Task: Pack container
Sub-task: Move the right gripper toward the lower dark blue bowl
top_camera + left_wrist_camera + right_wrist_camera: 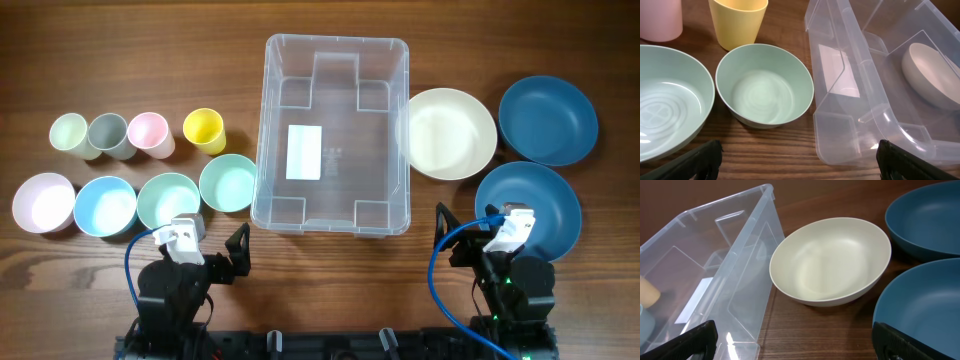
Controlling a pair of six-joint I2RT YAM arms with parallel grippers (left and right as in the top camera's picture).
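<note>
The clear plastic container (pixel 268 130) with a white label stands empty in the middle of the table; it also shows in the left wrist view (pixel 840 125) and right wrist view (pixel 730 270). My left gripper (pixel 210 250) is open and empty near the front edge, left of the container; its fingertips show in the left wrist view (pixel 797 162). My right gripper (pixel 475 240) is open and empty, right of the container's front corner; its fingertips show in the right wrist view (pixel 795 342).
Left of the container stand several small cups, including a yellow one (pixel 204 129), and a row of bowls, the nearest pale green (pixel 228 183) (pixel 765 87). To the right lie a cream bowl (pixel 450 133) (pixel 832 260) and two dark blue bowls (pixel 548 120) (pixel 545 205).
</note>
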